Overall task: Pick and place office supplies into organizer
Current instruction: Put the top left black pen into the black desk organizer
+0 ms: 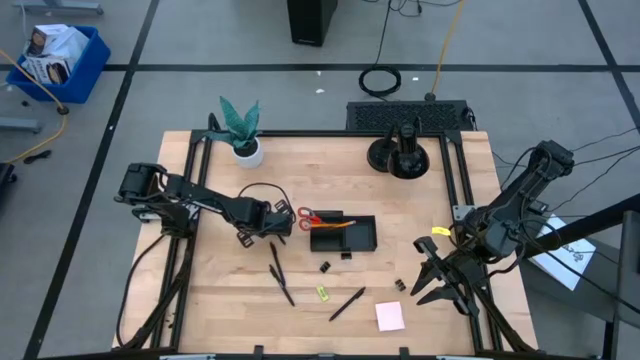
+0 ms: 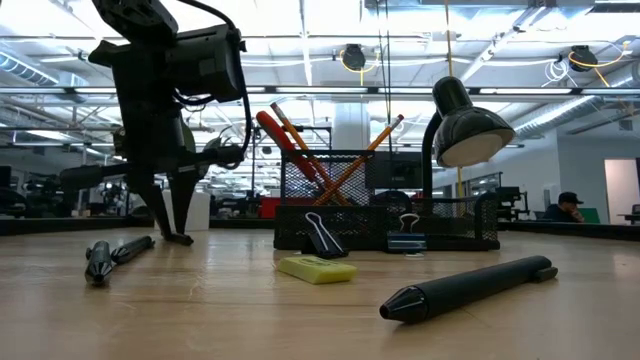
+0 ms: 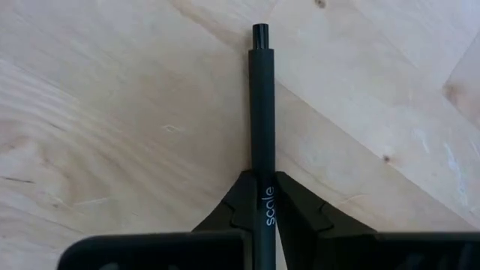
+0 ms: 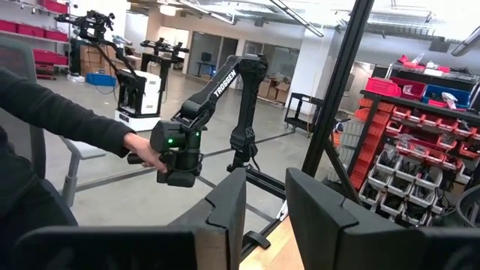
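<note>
Pale wooden table (image 1: 420, 320), open workshop beyond.

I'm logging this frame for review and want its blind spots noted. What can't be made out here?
- Left gripper: the left wrist view shows its fingers closing around a black pen, whose rear end they hide.
- Organizer: compartment contents too small in the high view, blurred behind mesh in the low view.
- Clips: mere specks in the high view.

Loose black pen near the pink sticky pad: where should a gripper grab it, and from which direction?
Mid-barrel, from straight above. The black pen lies flat and diagonal on the table, with bare wood on both sides, so the fingers should straddle it across its length. The sticky pad sits close to one end; stay central. The right gripper is nearer.
</note>
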You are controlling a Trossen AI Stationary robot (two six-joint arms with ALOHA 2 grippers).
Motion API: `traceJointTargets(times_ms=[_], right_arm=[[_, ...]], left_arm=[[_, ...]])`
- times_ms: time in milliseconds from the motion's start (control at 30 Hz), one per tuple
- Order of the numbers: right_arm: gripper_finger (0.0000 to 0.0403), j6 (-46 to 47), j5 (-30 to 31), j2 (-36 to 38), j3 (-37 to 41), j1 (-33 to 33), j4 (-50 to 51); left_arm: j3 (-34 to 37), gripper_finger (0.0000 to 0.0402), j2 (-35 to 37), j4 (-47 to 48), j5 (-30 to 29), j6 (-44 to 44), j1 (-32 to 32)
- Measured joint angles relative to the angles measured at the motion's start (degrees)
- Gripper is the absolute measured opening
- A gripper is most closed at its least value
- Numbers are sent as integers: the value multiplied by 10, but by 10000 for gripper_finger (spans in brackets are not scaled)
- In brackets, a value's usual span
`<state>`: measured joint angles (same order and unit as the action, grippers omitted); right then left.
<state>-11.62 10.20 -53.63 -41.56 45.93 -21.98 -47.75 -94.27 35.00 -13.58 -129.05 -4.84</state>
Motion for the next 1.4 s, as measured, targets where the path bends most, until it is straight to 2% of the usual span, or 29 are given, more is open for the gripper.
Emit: traceJointTargets(times_ms=[233,600,967,1400], right_arm=[[91,0,0,0,0,0,0],[91,-12,0,0,0,0,0],[91,-13,1,0,0,0,-5],[91,-11,1,0,0,0,-25]], left_arm=[[0,19,1,7,-4,4,-1],[0,26,8,18,-14,15,-2],[-1,35,63,55,-37,14,-16],[-1,39,95,88,-62,8,-50]])
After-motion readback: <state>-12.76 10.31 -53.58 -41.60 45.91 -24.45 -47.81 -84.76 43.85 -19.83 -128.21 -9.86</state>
